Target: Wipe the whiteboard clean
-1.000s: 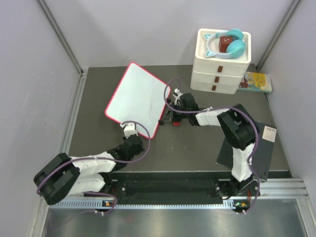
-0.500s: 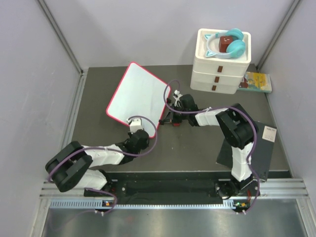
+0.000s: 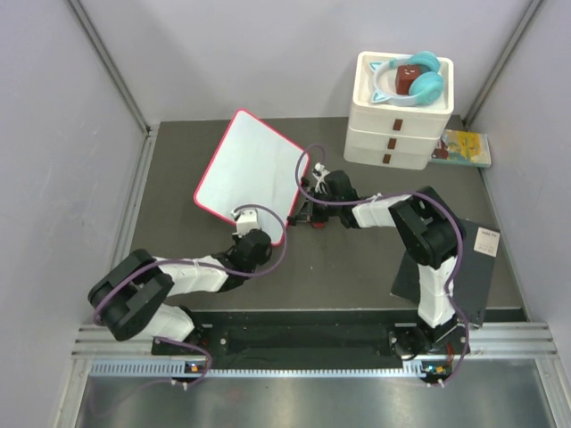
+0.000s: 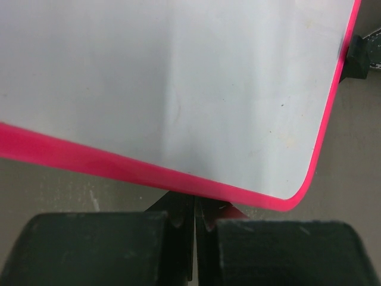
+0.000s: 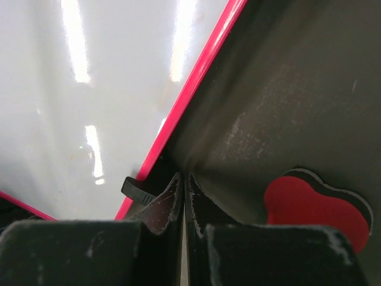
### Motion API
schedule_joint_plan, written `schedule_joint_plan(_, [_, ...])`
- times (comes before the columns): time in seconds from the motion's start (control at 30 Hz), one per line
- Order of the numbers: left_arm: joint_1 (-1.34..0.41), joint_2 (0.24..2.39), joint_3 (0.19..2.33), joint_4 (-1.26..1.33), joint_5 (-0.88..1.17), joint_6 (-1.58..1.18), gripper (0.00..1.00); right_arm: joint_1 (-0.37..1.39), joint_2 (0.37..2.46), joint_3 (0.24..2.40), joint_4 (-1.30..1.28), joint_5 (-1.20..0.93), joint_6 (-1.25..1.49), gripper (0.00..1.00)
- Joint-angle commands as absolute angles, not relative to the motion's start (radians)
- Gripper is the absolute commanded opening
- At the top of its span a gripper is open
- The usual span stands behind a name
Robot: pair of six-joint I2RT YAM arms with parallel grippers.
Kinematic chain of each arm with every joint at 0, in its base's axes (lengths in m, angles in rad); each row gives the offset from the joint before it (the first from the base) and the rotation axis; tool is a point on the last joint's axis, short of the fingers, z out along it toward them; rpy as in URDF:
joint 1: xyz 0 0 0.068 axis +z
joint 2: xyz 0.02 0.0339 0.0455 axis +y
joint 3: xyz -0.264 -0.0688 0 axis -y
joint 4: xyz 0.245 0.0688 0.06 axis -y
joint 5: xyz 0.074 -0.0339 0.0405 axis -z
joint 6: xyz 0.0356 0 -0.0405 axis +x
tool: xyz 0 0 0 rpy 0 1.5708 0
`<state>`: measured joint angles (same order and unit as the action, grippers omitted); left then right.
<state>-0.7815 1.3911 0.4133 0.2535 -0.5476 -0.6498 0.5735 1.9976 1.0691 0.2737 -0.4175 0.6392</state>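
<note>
Where the whiteboard ends, a red heart-shaped pad lies close.

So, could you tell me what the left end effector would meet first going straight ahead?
Probably the whiteboard: the left end effector points at its pink rim just ahead, though contact is unclear.

Thing: whiteboard, a flat white board with four sides
Rim: thin, pink-red, with round corners
Face: white and shiny, bright lights shine off it; close up, only a few tiny faint specks show
Pose: turned slantwise, one corner pointing to the far wall
Place: on the dark table, left of the middle
</note>
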Motion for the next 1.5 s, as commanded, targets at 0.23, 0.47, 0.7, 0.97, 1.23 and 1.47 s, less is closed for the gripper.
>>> schedule_joint_plan(0.23, [-0.775,1.402,0.431,0.293,-0.543,-0.672,0.00,0.595,2.014,1.074,0.348,-0.460,0.649,0.00])
schedule_joint_plan(0.47, [-0.779,1.246,0.348,0.199,-0.540,-0.799,0.00,0.604,2.022,1.072,0.360,-0.462,0.661,0.00])
schedule_joint_plan(0.7, [-0.795,1.151,0.305,0.101,-0.555,-0.909,0.00,0.635,2.029,1.095,0.356,-0.453,0.673,0.00])
schedule_joint_plan(0.97, [-0.853,0.991,0.256,-0.054,-0.604,-1.014,0.00,0.701,2.085,1.167,0.347,-0.446,0.698,0.00])
schedule_joint_plan(1.23, [-0.862,0.740,0.248,-0.239,-0.640,-1.028,0.03,0.732,2.096,1.204,0.328,-0.443,0.699,0.00])
schedule_joint_plan(1.47, [-0.861,0.788,0.290,-0.249,-0.634,-1.003,0.03,0.732,1.944,1.095,0.279,-0.335,0.654,0.00])
